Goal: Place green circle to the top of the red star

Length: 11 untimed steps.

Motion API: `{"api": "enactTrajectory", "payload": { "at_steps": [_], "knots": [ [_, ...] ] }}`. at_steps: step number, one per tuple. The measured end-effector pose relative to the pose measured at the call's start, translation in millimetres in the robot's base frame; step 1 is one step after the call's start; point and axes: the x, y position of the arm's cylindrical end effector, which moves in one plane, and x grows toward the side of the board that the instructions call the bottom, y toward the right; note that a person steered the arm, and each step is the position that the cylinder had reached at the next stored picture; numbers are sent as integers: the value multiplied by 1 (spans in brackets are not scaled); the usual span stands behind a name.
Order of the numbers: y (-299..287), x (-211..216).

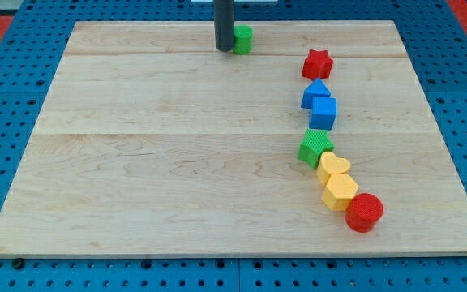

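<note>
The green circle [243, 38] sits near the top edge of the wooden board, about at the centre. My tip [224, 49] is right against its left side, touching or nearly touching it. The red star [317, 63] lies to the right of the green circle and slightly lower, with a gap of about one block width and more between them.
Below the red star runs a chain of blocks down the view's right: two blue blocks [315, 94] [324, 112], a green star-like block [315, 147], a yellow heart [333, 167], a yellow hexagon [340, 191], a red circle [365, 212]. The board's top edge [314, 23] is close above.
</note>
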Motion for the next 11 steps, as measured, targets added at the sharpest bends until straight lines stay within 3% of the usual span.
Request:
{"api": "enactTrajectory", "payload": {
  "at_steps": [1, 3, 4, 6, 8, 10, 11],
  "knots": [
    [-12, -24],
    [97, 17],
    [63, 18],
    [103, 60],
    [123, 25],
    [154, 32],
    [137, 34]
  ]
}}
